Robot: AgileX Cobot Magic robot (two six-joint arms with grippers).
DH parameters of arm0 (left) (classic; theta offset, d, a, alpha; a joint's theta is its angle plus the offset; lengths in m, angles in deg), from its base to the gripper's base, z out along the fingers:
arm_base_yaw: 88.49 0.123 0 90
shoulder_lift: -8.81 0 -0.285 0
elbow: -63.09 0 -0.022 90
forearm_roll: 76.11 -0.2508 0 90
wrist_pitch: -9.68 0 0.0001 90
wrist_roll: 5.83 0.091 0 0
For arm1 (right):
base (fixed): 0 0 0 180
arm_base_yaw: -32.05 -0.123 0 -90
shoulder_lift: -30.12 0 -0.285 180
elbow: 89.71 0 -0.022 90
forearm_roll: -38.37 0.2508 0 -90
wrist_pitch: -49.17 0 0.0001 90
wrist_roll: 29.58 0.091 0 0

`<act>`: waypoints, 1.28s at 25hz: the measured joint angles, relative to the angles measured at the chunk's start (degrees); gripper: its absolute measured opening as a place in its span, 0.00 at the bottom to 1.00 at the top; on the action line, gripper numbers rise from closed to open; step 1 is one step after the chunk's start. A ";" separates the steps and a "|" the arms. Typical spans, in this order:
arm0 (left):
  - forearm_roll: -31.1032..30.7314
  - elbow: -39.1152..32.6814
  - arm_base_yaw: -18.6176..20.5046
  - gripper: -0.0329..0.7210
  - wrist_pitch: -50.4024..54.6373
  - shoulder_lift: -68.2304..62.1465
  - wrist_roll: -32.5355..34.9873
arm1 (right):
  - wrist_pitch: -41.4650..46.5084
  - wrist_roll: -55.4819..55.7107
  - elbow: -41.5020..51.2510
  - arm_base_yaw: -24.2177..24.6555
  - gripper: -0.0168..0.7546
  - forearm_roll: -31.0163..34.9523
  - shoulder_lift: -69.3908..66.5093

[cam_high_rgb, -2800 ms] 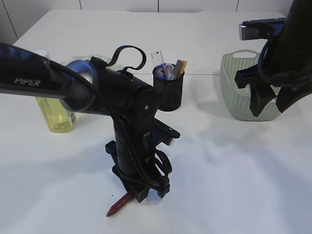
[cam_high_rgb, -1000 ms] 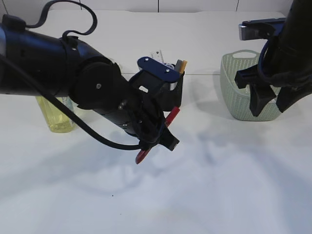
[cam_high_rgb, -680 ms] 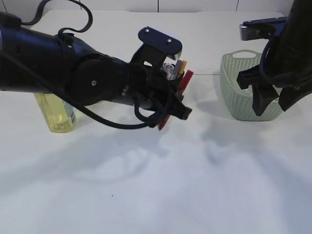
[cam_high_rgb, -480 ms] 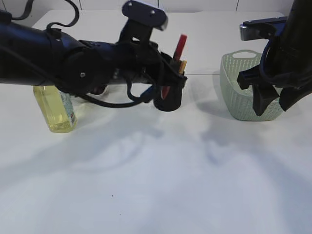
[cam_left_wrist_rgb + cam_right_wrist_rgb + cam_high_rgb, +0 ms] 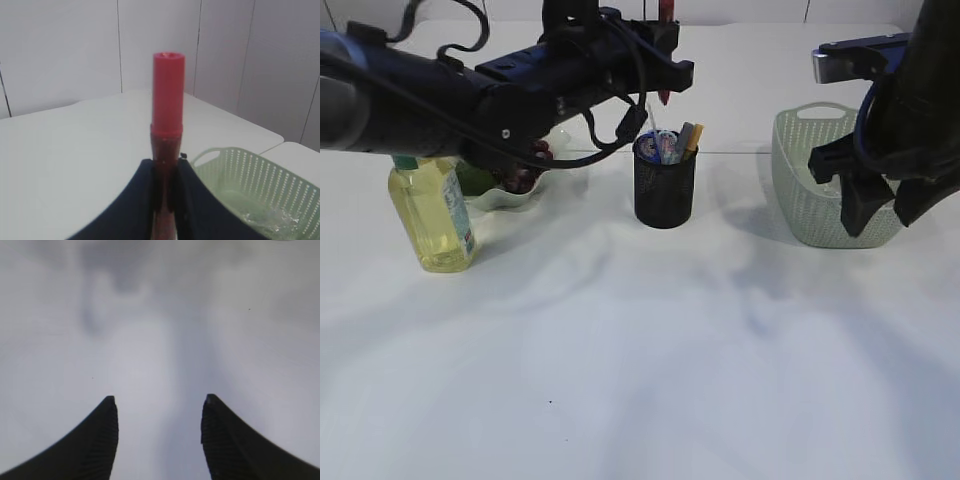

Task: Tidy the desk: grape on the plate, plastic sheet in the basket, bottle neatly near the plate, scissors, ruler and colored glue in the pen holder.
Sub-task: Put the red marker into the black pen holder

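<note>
Red colored glue (image 5: 168, 100) stick, upright, clamped above black mesh pen holder (image 5: 665, 187) containing ruler (image 5: 650, 121). Yellow-filled bottle (image 5: 432, 213) stands beside plate (image 5: 510, 196) bearing grapes (image 5: 523, 178). Green basket (image 5: 817, 178) sits right.

Both arms were glossy black, built from rounded, tube-like housings. Along the left arm (image 5: 440, 95) thin black cables looped free of the casing in 2 or 3 arcs near its wrist. The right arm (image 5: 920, 90) carried a flat, silvery-grey block with a dark top near its wrist, and a black cable curved down beside it. The right gripper (image 5: 159, 440) had 2 dark, curved fingers (image 5: 100, 440) with finely ribbed inner faces.
</note>
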 joint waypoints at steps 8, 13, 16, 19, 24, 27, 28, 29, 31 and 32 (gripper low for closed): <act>0.00 5.83 0.32 0.15 -0.22 -8.08 0.00 | 0.00 -0.23 0.00 0.00 0.57 -1.48 0.00; 0.14 6.29 1.08 0.15 -1.39 -10.38 0.00 | 0.00 -0.23 0.00 0.00 0.57 -1.58 0.00; 0.62 6.55 1.68 0.15 -1.62 -11.47 0.00 | 0.00 -0.23 0.00 0.00 0.57 -1.70 0.00; 1.04 6.55 2.31 0.15 -1.88 -12.28 0.00 | 0.00 -0.23 0.00 0.00 0.57 -1.70 0.00; 1.04 6.69 2.29 0.16 -3.08 -13.89 0.00 | 0.00 -0.23 0.00 0.00 0.57 -1.82 0.00; 1.04 7.75 2.29 0.16 -3.05 -15.18 0.00 | 0.00 -0.23 0.00 0.00 0.57 -1.94 0.00; 1.04 8.26 2.29 0.16 -3.05 -15.63 0.00 | 0.00 -0.23 0.00 0.00 0.57 -2.17 0.00; 1.04 8.76 2.29 0.16 -3.05 -15.79 0.00 | 0.00 -0.23 0.00 0.00 0.57 -2.38 0.00; 1.04 9.78 2.29 0.16 -3.05 -16.27 0.00 | 0.00 -0.23 0.00 0.00 0.57 -2.67 0.00; 1.04 9.87 2.29 0.17 -3.05 -16.27 0.00 | 0.00 -0.23 0.00 0.00 0.57 -2.79 0.00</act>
